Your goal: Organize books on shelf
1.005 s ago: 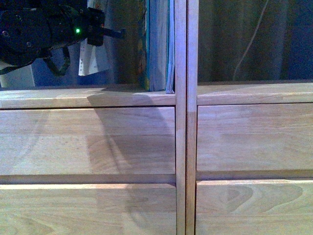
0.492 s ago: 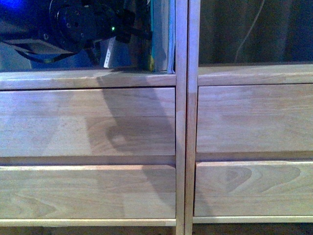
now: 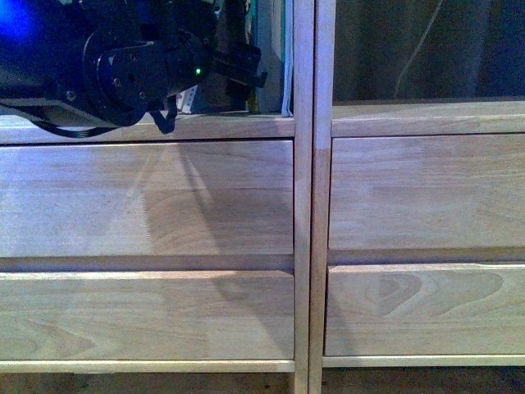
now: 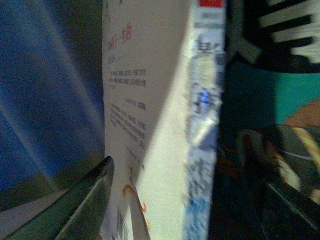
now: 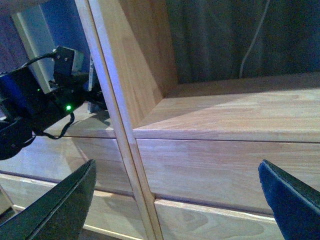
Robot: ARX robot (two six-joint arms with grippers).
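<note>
1. Faces a large light-wood two-column shelving unit (image 3: 164,205), with four flat drawer fronts filling most of the front view.
2. Stored in the left column's open compartment, directly above the upper drawer front: a few thin upright paperbacks (image 3: 272,49), teal-spined and blue-edged. Long axis vertical; narrow edges toward the camera; pressed against the central post.
3. Reaches into that same compartment with the black left gripper (image 3: 256,67), tips just beside the upright paperbacks.
4. Brackets a floppy white-covered paperback (image 4: 150,100), black-lettered, with a white-and-blue spine, between the left fingers (image 4: 85,210). Cannot tell whether clamped on it or merely set around it; hidden in shadow on the far side.
5. Long axis of that white-covered paperback roughly in line with the fingers; red spine patch at the end away from the wrist camera. Just beside its spine: a teal-covered book (image 4: 295,95).
6. Holds the right gripper (image 5: 176,164) in front of the right column, well back from the drawer fronts, fingers spread wide with nothing between them.
</note>
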